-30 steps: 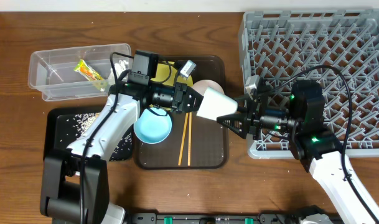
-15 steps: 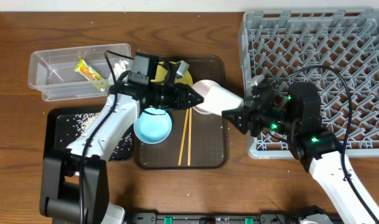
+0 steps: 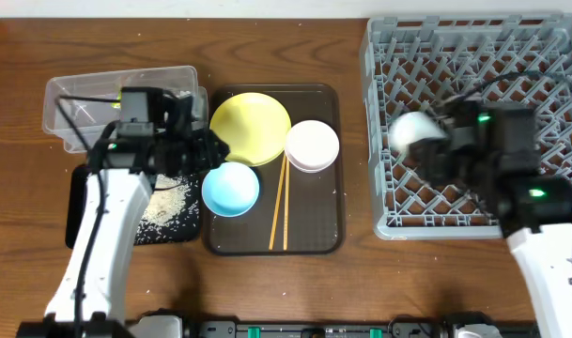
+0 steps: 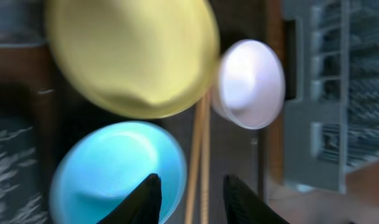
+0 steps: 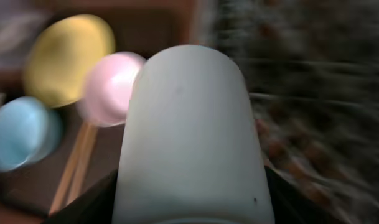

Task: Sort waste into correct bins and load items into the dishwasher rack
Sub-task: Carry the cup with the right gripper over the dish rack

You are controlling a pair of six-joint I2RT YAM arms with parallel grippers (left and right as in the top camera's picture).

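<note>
Pale cup (image 3: pixel 409 131) is clamped in the right gripper (image 5: pixel 189 208), over the left part of the grey rack (image 3: pixel 511 56) at the table's right edge. The left gripper (image 4: pixel 189 186) is parted and empty, hovering by the blue bowl (image 3: pixel 231 188). The yellow plate (image 3: pixel 251 127), pink bowl (image 3: pixel 312 145) and chopsticks (image 3: pixel 280 202) lie on the brown tray (image 3: pixel 318 239) mid-table.
</note>
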